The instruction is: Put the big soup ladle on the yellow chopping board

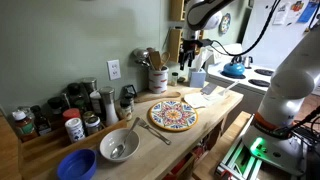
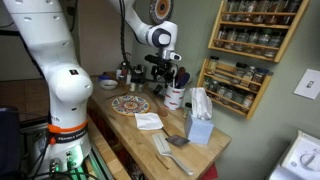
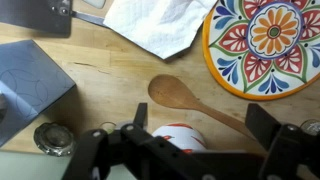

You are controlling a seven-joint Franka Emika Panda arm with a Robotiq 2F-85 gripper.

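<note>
The yellow chopping board (image 1: 173,114), round with a mosaic pattern, lies on the wooden counter; it also shows in the other exterior view (image 2: 130,103) and at the wrist view's top right (image 3: 265,40). I cannot pick out the big soup ladle for sure. Utensils stand in a white-and-red holder (image 1: 157,78) behind the board. My gripper (image 1: 188,60) (image 2: 165,72) hangs open beside that holder (image 3: 180,135), holding nothing. In the wrist view the gripper (image 3: 200,121) has its jaws wide apart, with a wooden spoon (image 3: 185,97) showing between them.
A white paper towel (image 3: 160,25) lies beside the board. A blue-grey box (image 3: 30,85) stands near the holder. A thin silver utensil (image 1: 155,132), a white bowl (image 1: 118,146) and a blue bowl (image 1: 76,165) sit toward the counter's front. Spice jars (image 1: 75,122) line the wall.
</note>
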